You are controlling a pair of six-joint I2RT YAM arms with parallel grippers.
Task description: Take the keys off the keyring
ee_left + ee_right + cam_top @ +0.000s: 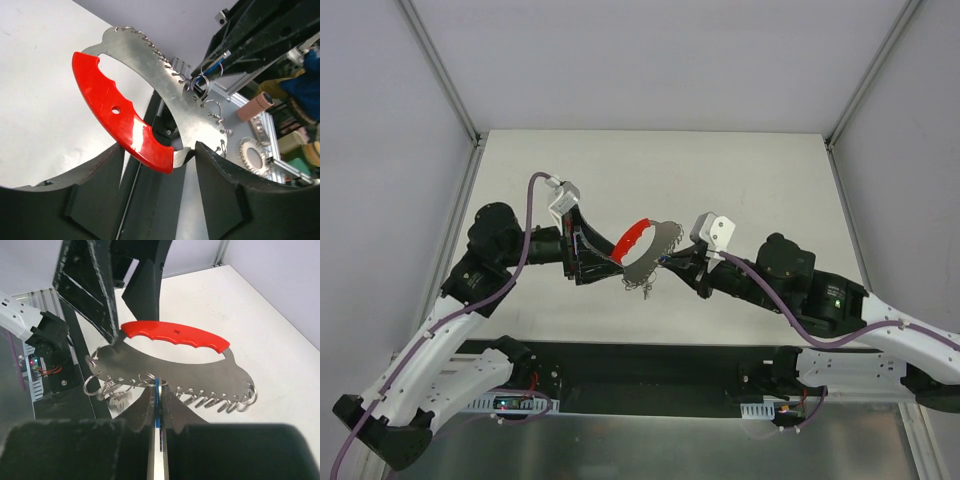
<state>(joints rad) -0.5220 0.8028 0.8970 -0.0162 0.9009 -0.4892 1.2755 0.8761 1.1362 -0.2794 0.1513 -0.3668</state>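
The keyring here is a flat silvery metal plate point(658, 250) with a red grip point(633, 238) and several small wire rings along its toothed edge. It is held in the air between the two arms. My left gripper point(608, 262) is open around the plate's end beside the red grip point(117, 115). My right gripper point(157, 390) is shut on a thin blue-edged key point(157, 407), seen edge on, that hangs from one ring at the plate's edge point(200, 367). More rings point(215, 400) line that edge. Small silvery pieces point(645, 285) dangle below the plate.
The pale tabletop point(740, 180) lies under the held plate, with white walls at the back and sides. A black rail point(650, 365) runs along the near edge between the arm bases. A loose larger ring point(92, 385) hangs at the plate's end near my left fingers.
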